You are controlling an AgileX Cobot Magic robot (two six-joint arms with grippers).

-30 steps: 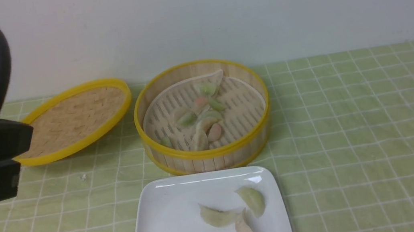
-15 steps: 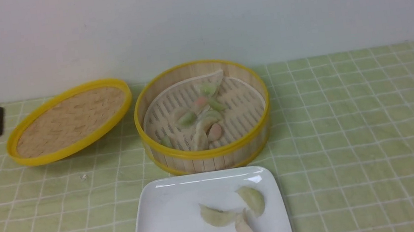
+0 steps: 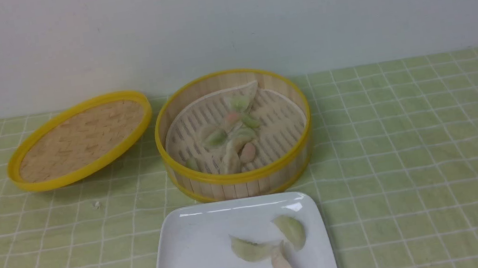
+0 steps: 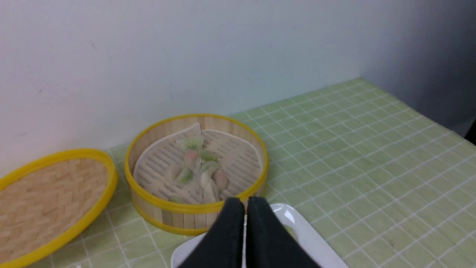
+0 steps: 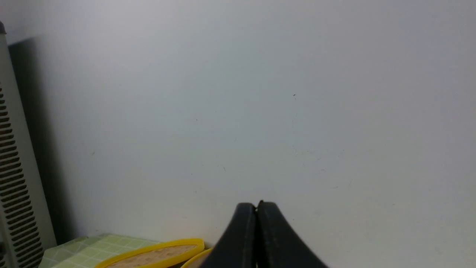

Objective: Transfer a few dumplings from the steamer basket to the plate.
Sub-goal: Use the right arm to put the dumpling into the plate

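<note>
Now 4 dumplings (image 3: 250, 250) on plate (image 3: 194, 245); L end effector (image 4: 245, 203), R end effector (image 5: 256, 205) both pinched together.

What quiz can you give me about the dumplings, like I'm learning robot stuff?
1. How many dumplings lie on the plate?
2. Fill in: the woven lid lies on the steamer basket's ___ side.
3. The left gripper is: A wide open, B shut and empty, C holding a dumpling.
Key: 1 four; 2 left; 3 B.
</note>
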